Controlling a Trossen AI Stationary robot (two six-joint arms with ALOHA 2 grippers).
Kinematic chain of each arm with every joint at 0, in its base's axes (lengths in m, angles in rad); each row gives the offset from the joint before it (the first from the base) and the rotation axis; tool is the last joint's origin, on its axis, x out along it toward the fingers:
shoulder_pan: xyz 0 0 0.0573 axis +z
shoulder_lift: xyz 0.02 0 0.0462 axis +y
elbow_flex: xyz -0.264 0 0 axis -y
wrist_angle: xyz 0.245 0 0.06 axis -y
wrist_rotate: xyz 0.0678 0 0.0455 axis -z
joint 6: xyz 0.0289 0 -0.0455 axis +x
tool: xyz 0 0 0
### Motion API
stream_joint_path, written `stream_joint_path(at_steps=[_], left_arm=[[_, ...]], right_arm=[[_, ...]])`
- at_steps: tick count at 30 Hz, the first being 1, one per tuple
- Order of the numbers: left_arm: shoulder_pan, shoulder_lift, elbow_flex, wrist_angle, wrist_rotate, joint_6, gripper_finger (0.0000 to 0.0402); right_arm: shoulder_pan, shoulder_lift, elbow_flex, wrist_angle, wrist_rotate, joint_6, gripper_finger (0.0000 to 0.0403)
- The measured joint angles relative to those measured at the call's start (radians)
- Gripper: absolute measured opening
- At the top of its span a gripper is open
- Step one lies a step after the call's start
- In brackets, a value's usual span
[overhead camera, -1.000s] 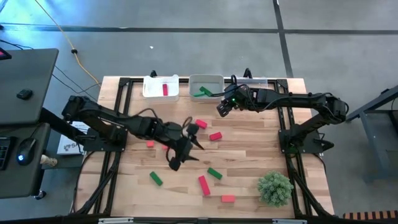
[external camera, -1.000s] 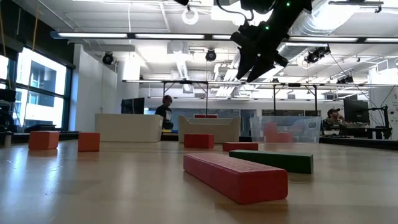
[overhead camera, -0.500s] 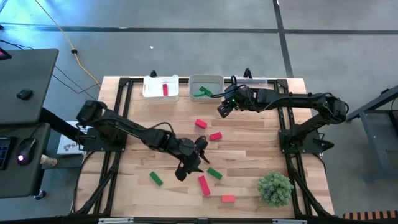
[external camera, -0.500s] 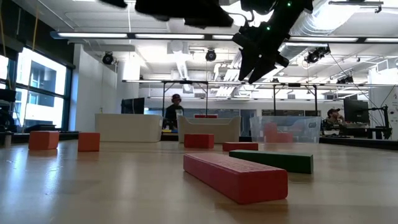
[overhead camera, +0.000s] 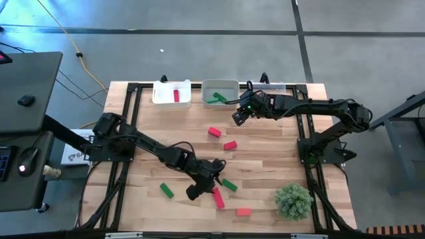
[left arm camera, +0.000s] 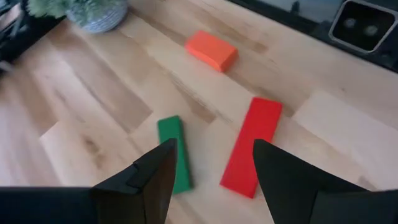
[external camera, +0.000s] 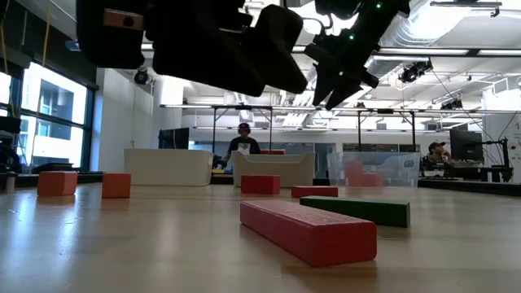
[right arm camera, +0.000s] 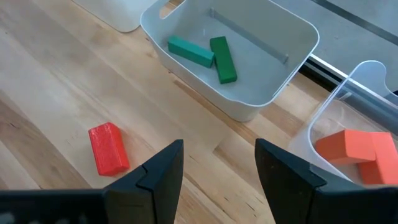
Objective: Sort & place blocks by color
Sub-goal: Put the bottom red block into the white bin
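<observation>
Left gripper (overhead camera: 214,178) open, empty, lower center above red bar (overhead camera: 218,198); right gripper (overhead camera: 238,117) open near bins, upper center.

Pale wood-grain table (overhead camera: 265,166) — matt blocks (left arm camera: 251,145), opaque and clear plastic bins (right arm camera: 261,62).

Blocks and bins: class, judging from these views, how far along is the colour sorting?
Done: one red block lies in the left bin, two green blocks in the middle bin, orange ones in the right bin. In hand: nothing; the open left gripper hovers over a red bar and green bar; the open right gripper waits near the bins. Left: eight loose blocks.
</observation>
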Motion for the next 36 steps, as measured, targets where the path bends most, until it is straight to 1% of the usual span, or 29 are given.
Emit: stream_joint_path(at_steps=[8, 13, 15, 17, 20, 23, 25, 28, 31, 36], left_arm=[[-0.006, 0.032, 0.0, 0.008, 0.007, 0.001, 0.02], [-0.006, 0.032, 0.0, 0.009, 0.013, 0.072, 0.02], [-0.003, 0.032, 0.0, 0.01, 0.014, 0.075, 0.02], [-0.002, 0.032, 0.0, 0.008, 0.004, 0.037, 0.02], [-0.002, 0.025, 0.0, -0.008, -0.021, -0.082, 0.02], [-0.002, -0.004, 0.0, -0.068, -0.071, -0.21, 0.02], [-0.003, -0.028, 0.0, -0.14, -0.115, -0.279, 0.02], [-0.003, -0.064, 0.0, -0.243, -0.154, -0.343, 0.02], [-0.003, -0.097, 0.001, -0.325, -0.206, -0.374, 0.02], [-0.003, -0.123, 0.0, -0.451, -0.288, -0.43, 0.02]], right_arm=[[0.0, 0.0, 0.0, -0.002, 0.0, 0.0, 0.0188], [0.0, 0.0, 0.0, -0.001, 0.0, 0.0, 0.0188], [0.0, 0.0, 0.0, -0.002, -0.001, 0.001, 0.0188], [0.0, 0.0, 0.0, -0.003, -0.027, 0.028, 0.0188], [0.002, 0.0, 0.0, -0.022, -0.105, 0.113, 0.0188], [0.023, 0.0, 0.0, -0.04, -0.203, 0.179, 0.0188], [0.052, 0.0, 0.0, -0.043, -0.244, 0.209, 0.0188], [0.106, 0.0, 0.0, -0.046, -0.254, 0.25, 0.0188], [0.16, 0.0, 0.0, -0.046, -0.245, 0.299, 0.0188], [0.25, 0.0, 0.0, -0.044, -0.216, 0.431, 0.0188]])
